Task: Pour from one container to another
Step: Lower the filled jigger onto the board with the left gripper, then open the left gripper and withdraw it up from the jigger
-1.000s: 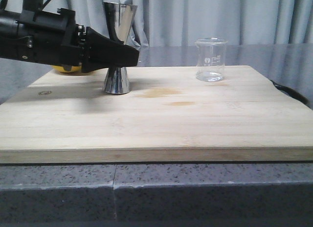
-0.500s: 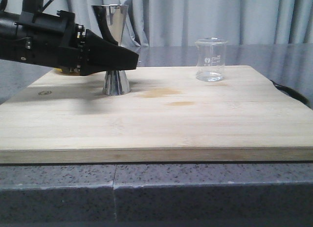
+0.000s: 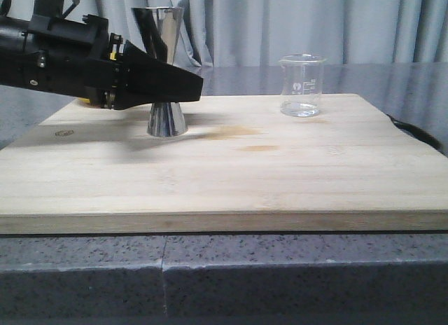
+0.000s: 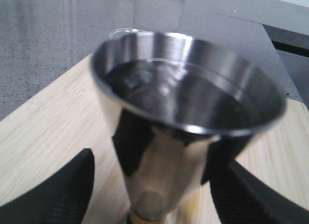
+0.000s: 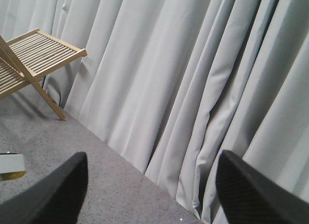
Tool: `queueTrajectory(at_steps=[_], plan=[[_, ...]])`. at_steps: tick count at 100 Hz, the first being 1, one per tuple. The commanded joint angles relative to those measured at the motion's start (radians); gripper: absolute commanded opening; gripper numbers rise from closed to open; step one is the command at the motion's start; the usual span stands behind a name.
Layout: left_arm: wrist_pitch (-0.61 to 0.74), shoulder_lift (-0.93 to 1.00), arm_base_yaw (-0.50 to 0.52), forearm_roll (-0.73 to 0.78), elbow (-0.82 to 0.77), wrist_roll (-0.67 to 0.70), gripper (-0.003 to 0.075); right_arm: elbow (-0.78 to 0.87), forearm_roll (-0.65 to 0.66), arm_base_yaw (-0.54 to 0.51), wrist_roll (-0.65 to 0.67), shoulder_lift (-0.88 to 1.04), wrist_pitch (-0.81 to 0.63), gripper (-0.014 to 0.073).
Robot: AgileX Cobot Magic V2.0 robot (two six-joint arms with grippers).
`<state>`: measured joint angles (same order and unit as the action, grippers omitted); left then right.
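The steel jigger [image 3: 166,113] stands on the wooden board [image 3: 231,171] at the back left, its upper cup leaning a little to the left. My left gripper [image 3: 187,83] reaches in from the left at the height of its waist. In the left wrist view the jigger [image 4: 183,113] fills the frame between the black fingers [image 4: 63,190], with board showing on both sides, so the left gripper [image 4: 154,197] is open around it. The clear glass beaker [image 3: 302,85] stands at the back right of the board, apart from both arms. My right gripper [image 5: 152,195] is open and holds nothing.
A bit of yellow lemon [image 3: 87,99] shows behind the left arm. A black cable [image 3: 413,132] lies off the board's right edge. The right wrist view shows grey curtains [image 5: 193,89] and a slatted wooden rack [image 5: 34,55].
The jigger's upper cup has shifted to the left and now leans. My left gripper has opened wider around the jigger's waist. The beaker has not moved.
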<state>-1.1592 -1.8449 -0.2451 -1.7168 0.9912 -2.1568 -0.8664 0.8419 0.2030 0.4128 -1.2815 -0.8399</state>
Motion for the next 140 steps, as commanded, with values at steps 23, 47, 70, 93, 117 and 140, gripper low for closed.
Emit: queueTrajectory(at_steps=[23,47,70,93,117,140], plan=[[-0.123,0.042,0.0,-0.003,0.024,0.022,0.0539,-0.031,-0.032,0.001,0.003,0.032,-0.046,0.0501],[-0.123,0.042,0.031,0.013,0.024,0.049,0.0539,-0.031,-0.032,0.001,0.003,0.032,-0.046,0.0501],[-0.123,0.086,0.066,0.052,0.024,0.075,0.0539,-0.031,-0.032,0.001,0.003,0.032,-0.045,0.0501],[-0.123,0.128,0.071,0.128,0.024,0.104,0.0539,-0.031,-0.032,0.001,0.003,0.032,-0.045,0.0501],[-0.12,0.165,0.094,0.161,0.024,0.13,0.0539,-0.031,-0.032,0.001,0.003,0.032,-0.045,0.0501],[-0.124,0.208,0.173,0.224,0.024,0.212,0.0538,-0.031,-0.032,0.001,0.003,0.032,-0.045,0.0501]])
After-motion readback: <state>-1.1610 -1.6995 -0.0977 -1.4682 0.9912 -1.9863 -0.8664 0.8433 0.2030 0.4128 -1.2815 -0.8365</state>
